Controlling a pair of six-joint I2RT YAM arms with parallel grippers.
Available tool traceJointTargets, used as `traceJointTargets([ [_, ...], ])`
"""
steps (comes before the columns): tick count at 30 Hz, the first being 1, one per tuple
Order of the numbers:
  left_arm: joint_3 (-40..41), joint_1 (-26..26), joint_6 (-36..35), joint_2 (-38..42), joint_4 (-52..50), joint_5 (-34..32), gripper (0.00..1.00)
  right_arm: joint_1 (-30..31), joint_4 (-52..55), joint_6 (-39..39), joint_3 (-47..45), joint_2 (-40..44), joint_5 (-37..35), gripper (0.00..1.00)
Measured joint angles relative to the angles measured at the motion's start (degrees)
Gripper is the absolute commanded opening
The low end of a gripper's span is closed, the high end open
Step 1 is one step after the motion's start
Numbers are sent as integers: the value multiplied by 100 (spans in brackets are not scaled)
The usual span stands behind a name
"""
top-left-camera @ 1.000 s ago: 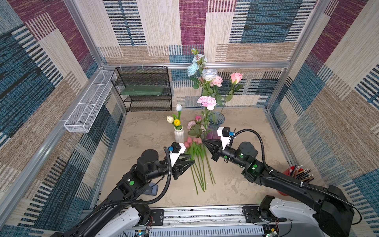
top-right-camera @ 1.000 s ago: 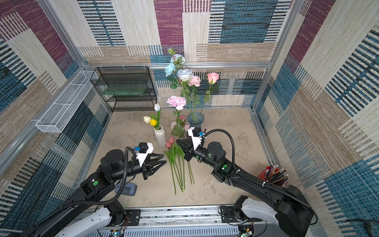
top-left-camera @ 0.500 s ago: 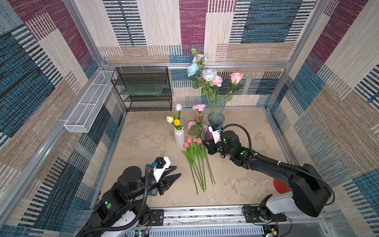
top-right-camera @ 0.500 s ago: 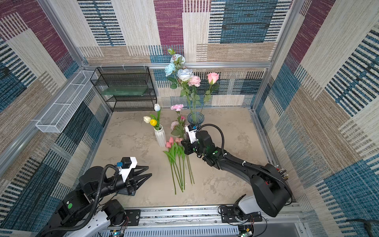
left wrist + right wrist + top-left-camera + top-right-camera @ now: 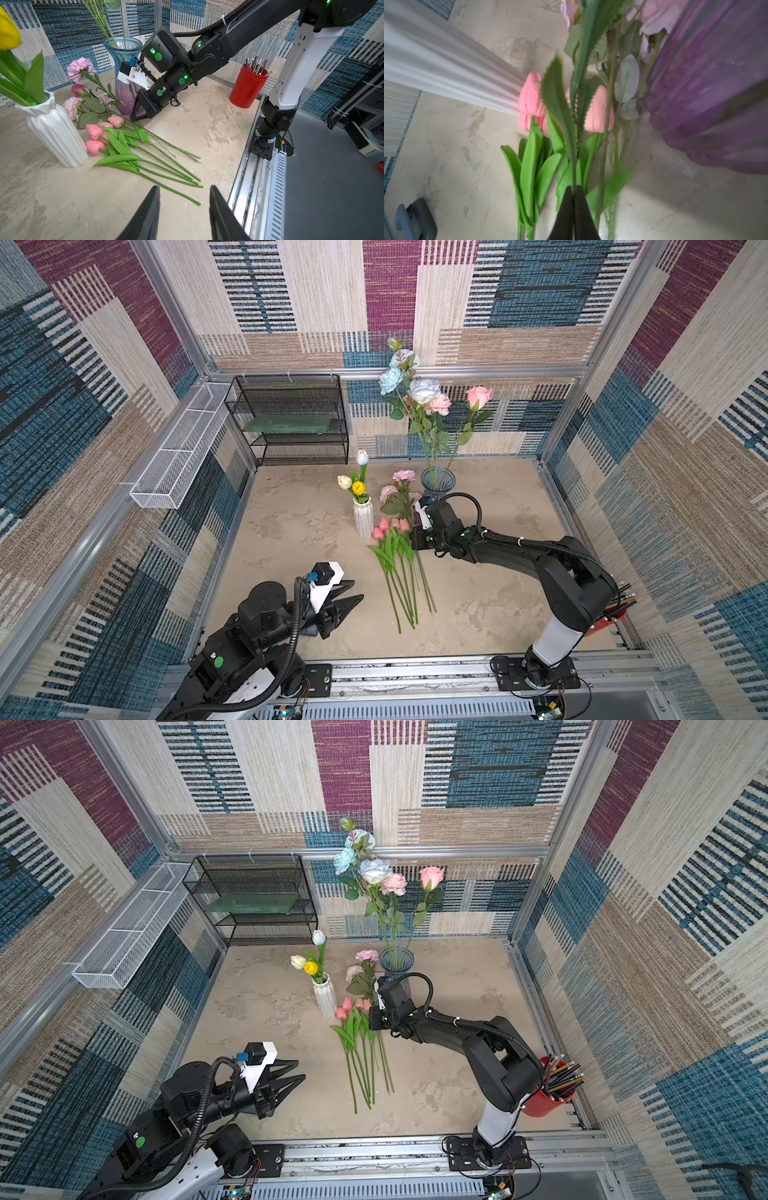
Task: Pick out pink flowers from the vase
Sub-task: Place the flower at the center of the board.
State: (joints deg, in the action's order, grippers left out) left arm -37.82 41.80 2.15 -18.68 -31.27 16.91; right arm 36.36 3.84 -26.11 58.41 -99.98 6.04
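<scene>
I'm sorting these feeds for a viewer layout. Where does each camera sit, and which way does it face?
Top views: high above the robot's base, looking down and forward at the table; both arms show.
Left wrist: on the left arm, facing the right gripper and red pencil cup; the left gripper shows, jaws open.
Right wrist: on the right arm, low, facing the pink tulips; its shut jaws pinch the pink carnation.
Shared: both wrist views show the white vase.

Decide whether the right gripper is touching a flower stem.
Touching. The right wrist view shows the right gripper shut on a flower stem, which comes out from between its tips.
</scene>
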Motion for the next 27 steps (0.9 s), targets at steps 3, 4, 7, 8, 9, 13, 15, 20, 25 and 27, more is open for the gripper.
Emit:
traceJointTargets([
  [3, 15, 0, 0, 2, -2, 7, 42, 0, 101, -68, 55, -186, -111, 3],
  [4, 17, 0, 0, 2, -2, 9, 42, 0, 138, -90, 63, -240, -118, 4],
  [7, 17, 0, 0, 0, -2, 22, 42, 2, 208, -107, 87, -376, -160, 7],
  [8, 20, 0, 0, -2, -2, 26, 42, 4, 212, -136, 87, -402, -160, 8],
  [9, 22, 0, 0, -2, -2, 26, 42, 7, 225, -164, 87, -411, -160, 9],
  [13, 22, 0, 0, -4, -2, 26, 42, 33, 238, -195, 87, -400, -173, 15],
  [15, 22, 0, -2, -4, -2, 28, 42, 42, 240, -225, 92, -361, -173, 22],
  [20, 35, 0, -2, -7, -2, 28, 42, 66, 262, -227, 109, -162, -214, 29],
  [25, 44, 0, -2, -7, -2, 42, 42, 120, 396, -227, 103, 258, -367, 36],
  [27, 44, 0, -2, -4, -2, 50, 42, 157, 426, -223, 96, 485, -433, 36],
])
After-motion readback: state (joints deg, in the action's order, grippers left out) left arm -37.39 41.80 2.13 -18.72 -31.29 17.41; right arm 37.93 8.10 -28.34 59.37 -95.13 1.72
